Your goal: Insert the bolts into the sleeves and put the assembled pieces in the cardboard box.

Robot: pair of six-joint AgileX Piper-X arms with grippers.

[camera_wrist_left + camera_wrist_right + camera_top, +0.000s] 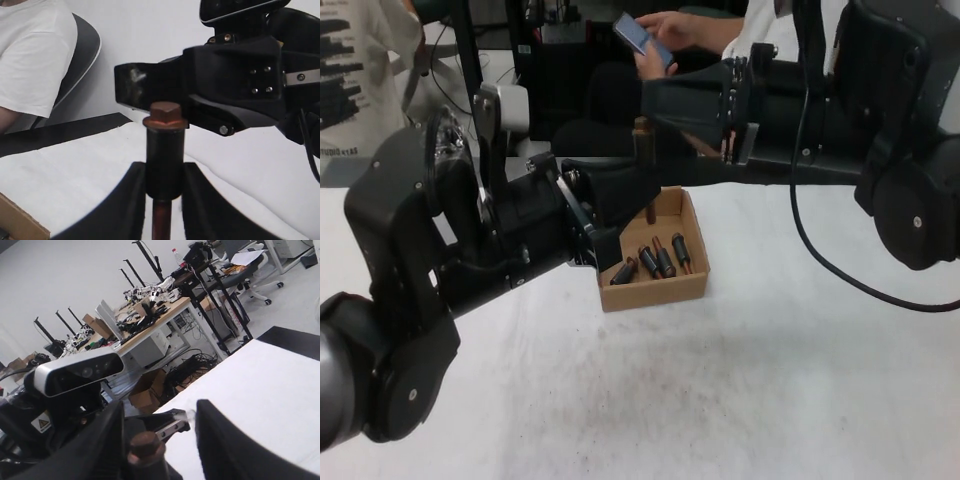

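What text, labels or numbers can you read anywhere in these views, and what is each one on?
None can be read.
Warning sticker on an arm: yellow triangle sign, print too small to read.
Printed T-shirt behind the bench: dark lines, too blurred to read.
Cardboard box: no print on the wall that shows.

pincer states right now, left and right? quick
Left pincer: closed on the sleeve, with the bolt already inserted.
Right pincer: open, straddling the bolt head.
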